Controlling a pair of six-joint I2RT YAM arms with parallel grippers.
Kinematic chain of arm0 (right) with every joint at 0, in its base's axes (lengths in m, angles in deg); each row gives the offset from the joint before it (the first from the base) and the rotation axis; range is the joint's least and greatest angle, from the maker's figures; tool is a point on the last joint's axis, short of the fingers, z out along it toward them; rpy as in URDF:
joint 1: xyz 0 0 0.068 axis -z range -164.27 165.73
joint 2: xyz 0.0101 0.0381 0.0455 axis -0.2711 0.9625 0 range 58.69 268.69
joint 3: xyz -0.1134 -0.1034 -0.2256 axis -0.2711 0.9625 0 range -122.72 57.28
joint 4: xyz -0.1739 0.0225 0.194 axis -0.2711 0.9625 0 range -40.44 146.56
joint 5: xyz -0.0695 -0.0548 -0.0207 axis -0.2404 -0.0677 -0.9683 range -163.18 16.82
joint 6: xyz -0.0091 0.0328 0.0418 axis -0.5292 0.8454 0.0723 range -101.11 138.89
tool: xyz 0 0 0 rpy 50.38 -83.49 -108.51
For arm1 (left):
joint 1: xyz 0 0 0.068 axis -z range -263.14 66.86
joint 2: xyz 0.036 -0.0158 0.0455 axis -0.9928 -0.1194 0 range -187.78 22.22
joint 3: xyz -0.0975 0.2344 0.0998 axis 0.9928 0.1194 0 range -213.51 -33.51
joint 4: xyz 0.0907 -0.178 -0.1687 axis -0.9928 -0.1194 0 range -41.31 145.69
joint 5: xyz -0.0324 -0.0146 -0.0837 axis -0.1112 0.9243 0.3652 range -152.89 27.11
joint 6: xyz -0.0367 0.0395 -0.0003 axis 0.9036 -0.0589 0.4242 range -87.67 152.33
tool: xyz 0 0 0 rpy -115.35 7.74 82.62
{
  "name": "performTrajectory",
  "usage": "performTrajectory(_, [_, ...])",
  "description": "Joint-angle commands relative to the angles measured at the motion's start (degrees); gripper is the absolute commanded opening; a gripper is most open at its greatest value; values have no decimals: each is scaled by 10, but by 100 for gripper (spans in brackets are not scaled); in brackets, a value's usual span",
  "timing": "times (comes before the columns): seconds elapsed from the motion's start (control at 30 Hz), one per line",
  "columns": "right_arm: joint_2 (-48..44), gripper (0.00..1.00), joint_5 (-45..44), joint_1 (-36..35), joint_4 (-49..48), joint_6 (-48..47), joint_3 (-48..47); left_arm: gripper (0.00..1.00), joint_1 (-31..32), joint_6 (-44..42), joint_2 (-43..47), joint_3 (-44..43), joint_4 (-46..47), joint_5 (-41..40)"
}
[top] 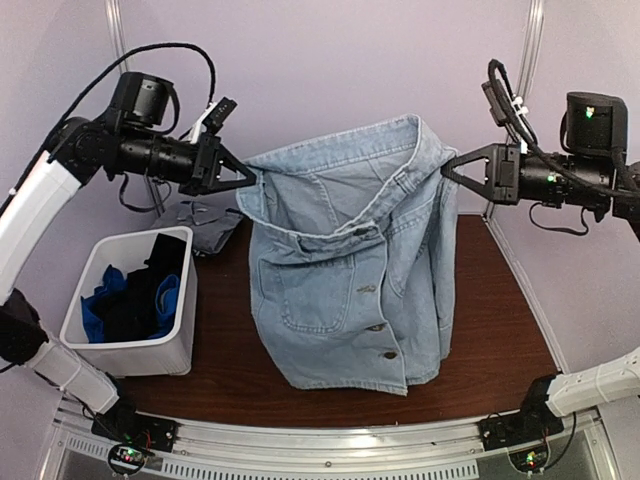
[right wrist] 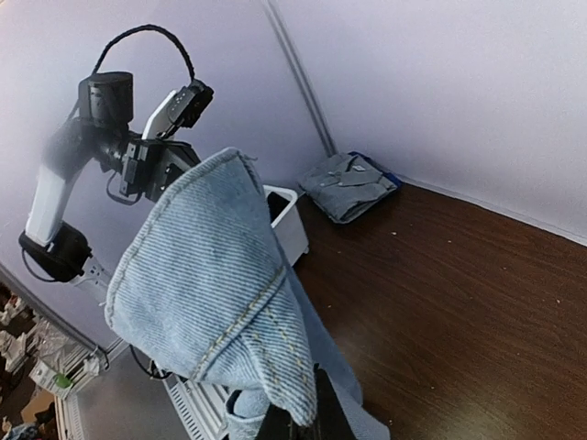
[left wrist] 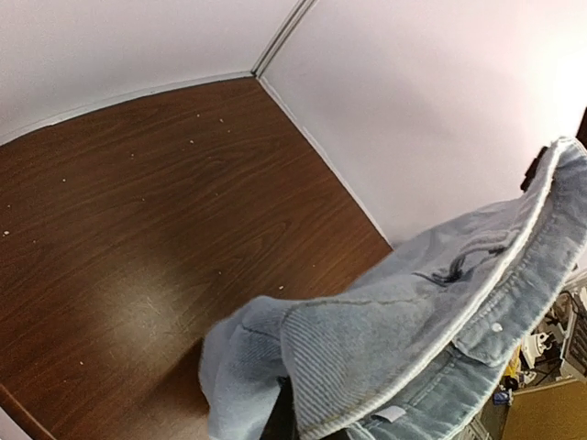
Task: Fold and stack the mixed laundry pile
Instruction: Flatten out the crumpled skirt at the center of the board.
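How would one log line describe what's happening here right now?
left end effector: shut on denim skirt | right end effector: shut on same skirt | skirt: held up, spread, hem reaching table

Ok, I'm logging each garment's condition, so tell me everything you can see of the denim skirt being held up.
The skirt is faded light-blue denim with pale stitching, a waistband, pockets and metal buttons down its front placket. It hangs spread over the table, pinched near its top at either side by the shut left jaws and right jaws, and its upper edge sags between them. Its hem seems to rest on the wood.
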Motion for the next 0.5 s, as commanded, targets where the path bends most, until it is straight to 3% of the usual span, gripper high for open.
performTrajectory(0.0, [50, 0, -71, 93, -1, 48, -5, 3, -72, -11, -165, -69, -39, 21])
performTrajectory(0.03, [65, 9, -61, 127, -8, 53, 11, 12, -96, -10, -194, -72, -18, 26])
performTrajectory(0.07, [85, 39, -51, 152, -11, 58, 31, 19, -121, -6, -226, -85, -9, 24])
performTrajectory(0.1, [103, 61, -21, 185, -6, 62, 45, 28, -144, -4, -260, -114, -14, 21])
performTrajectory(0.13, [120, 75, 22, 214, -5, 68, 68, 40, -159, -5, -292, -150, -28, 11])
performTrajectory(0.17, [127, 96, 76, 236, -16, 70, 89, 55, -170, -11, -313, -177, -39, 4])
performTrajectory(0.23, [126, 100, 96, 265, -14, 69, 130, 82, -175, -24, -323, -191, -31, 5])
performTrajectory(0.27, [117, 100, 113, 277, -22, 64, 153, 86, -174, -29, -317, -181, -24, 2])
performTrajectory(0.33, [115, 100, 117, 291, -25, 48, 184, 88, -173, -39, -287, -119, 7, 3])
performTrajectory(0.47, [151, 90, 127, 301, -56, 21, 232, 86, -138, -71, -208, 57, 97, -3])
